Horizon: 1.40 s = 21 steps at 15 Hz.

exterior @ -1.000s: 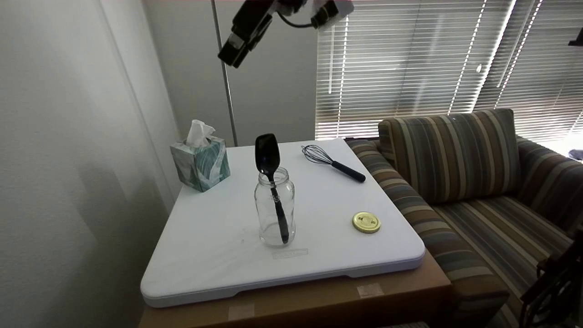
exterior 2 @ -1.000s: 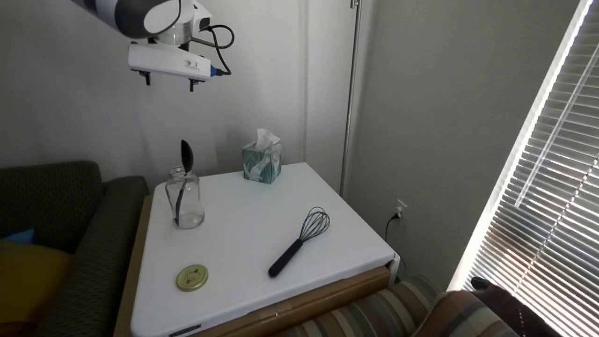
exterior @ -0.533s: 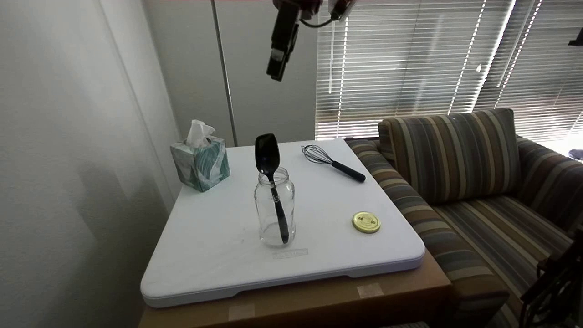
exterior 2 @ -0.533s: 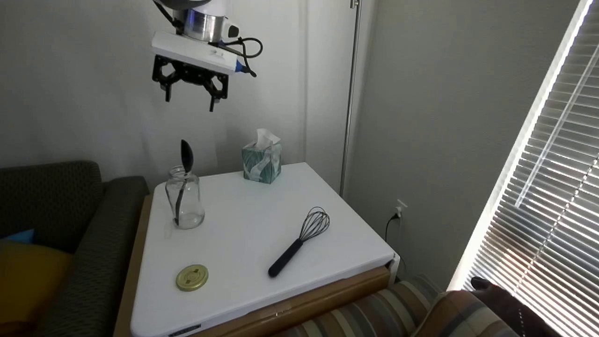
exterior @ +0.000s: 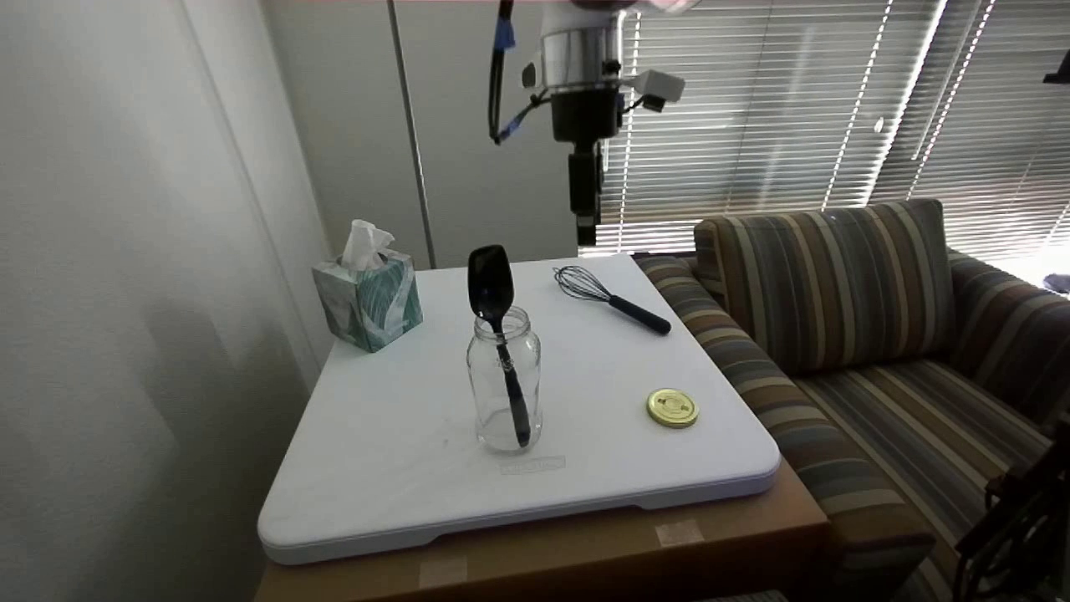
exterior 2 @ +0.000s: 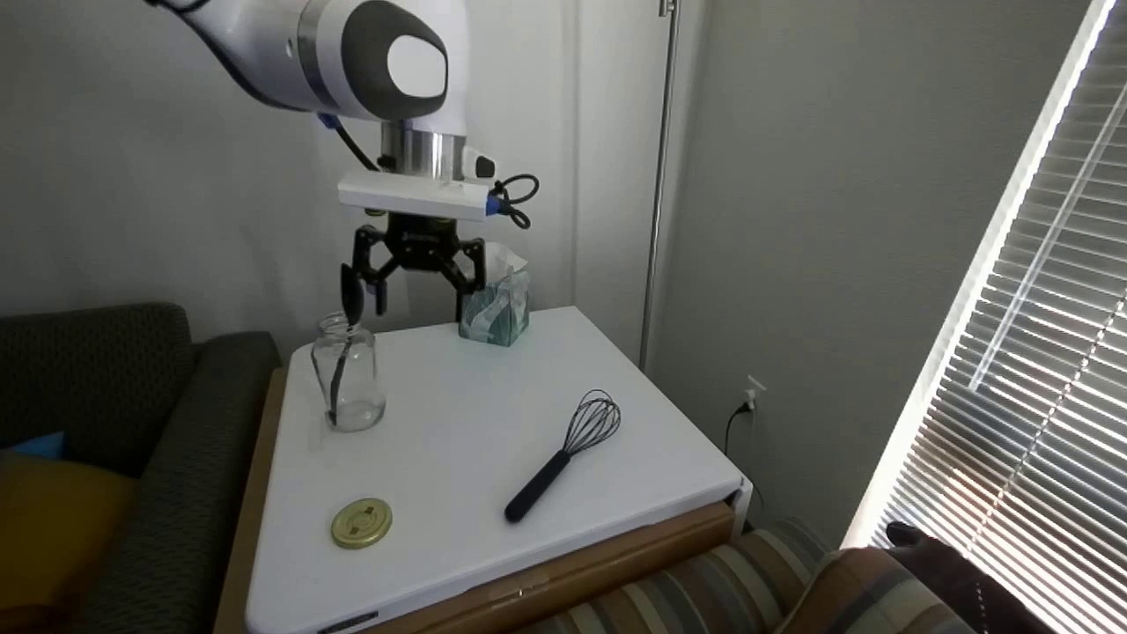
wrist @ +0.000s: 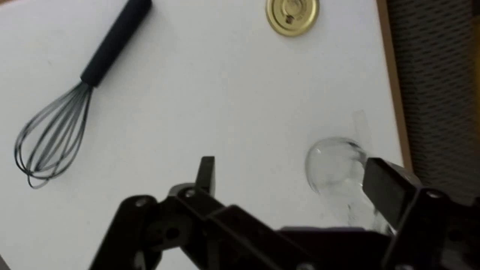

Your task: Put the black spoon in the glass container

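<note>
The black spoon (exterior: 491,284) stands bowl-up in the glass container (exterior: 486,393), leaning, with its handle end at the bottom and its bowl above the mouth. Both also show in an exterior view, the spoon (exterior 2: 352,295) and the container (exterior 2: 363,387). My gripper (exterior 2: 420,308) is open and empty, pointing down above the table, apart from the spoon and container. It also shows in an exterior view (exterior: 587,236). In the wrist view the jaws (wrist: 291,160) are wide apart. The container (wrist: 330,165) is partly behind one finger there, and the spoon is hidden.
A white tabletop (exterior: 401,477) carries a teal tissue box (exterior: 368,301) near the wall, a dark-handled whisk (exterior: 639,315) and a flat yellow lid (exterior: 672,408). The whisk (wrist: 114,41) and lid (wrist: 292,15) show in the wrist view. A striped armchair (exterior: 823,288) adjoins the table.
The arm has swung across and come down, and my gripper has turned from tilted to pointing straight down. The spoon, container, whisk, lid and tissue box have not moved.
</note>
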Each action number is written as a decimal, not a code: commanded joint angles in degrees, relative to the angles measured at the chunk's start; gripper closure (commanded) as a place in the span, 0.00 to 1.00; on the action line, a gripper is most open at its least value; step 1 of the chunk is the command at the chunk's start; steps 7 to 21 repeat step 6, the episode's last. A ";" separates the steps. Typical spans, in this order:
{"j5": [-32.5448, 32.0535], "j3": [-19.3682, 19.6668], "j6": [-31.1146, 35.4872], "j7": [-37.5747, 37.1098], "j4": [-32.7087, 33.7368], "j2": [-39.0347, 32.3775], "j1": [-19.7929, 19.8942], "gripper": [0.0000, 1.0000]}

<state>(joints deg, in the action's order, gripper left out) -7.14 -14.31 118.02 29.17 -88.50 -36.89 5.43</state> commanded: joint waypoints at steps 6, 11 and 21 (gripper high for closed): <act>-1.97 7.27 -3.29 -4.40 3.30 -5.35 -5.23 0.00; -1.97 7.27 -3.29 -4.40 3.30 -5.35 -5.23 0.00; -1.97 7.27 -3.29 -4.40 3.30 -5.35 -5.23 0.00</act>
